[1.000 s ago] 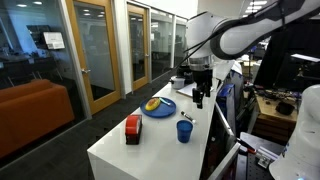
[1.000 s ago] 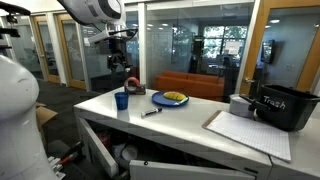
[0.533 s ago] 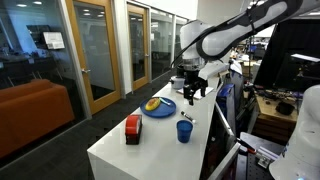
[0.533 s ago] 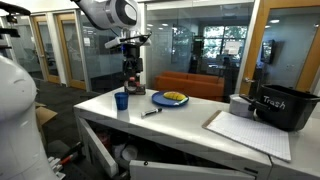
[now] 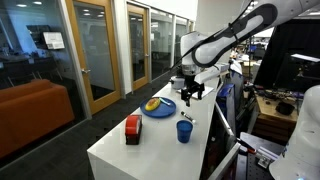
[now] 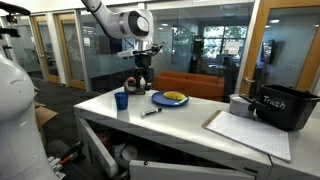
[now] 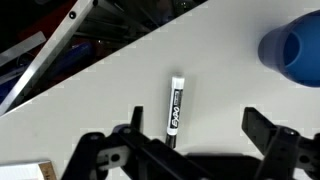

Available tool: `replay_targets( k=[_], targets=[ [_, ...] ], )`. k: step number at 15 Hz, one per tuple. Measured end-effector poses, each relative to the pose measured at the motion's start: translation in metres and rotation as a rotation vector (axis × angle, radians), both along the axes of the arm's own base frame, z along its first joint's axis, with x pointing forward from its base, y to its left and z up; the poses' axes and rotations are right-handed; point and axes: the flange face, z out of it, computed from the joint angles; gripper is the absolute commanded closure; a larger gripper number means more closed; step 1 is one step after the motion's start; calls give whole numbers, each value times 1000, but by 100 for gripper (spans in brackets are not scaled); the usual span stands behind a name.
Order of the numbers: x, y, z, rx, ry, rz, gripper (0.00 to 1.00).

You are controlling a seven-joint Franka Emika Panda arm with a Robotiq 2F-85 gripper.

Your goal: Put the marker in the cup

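Marker (image 7: pixel 176 108), slim black-and-white pen, lying near solid-blue round cup (image 7: pixel 295 52); black gripper (image 7: pixel 195 128) moving in above it, jaws wide, empty; grasp pending.

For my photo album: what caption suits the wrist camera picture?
Open claw hovers above a marker lying on the white table, blue cup at the picture's edge.

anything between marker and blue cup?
Nothing. In the wrist view only bare white tabletop separates the slim black-and-white marker from the solid-blue round cup.
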Motion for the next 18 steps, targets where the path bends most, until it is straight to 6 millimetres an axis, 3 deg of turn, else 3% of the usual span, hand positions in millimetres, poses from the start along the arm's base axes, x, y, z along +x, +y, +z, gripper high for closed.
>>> replay_targets(
  k=[5,11,18],
  targets=[
    [7,2,-42,23,12,106,0],
    [10,3,-75,40,13,183,0],
    [9,-28,-97,40,-6,131,0]
  ],
)
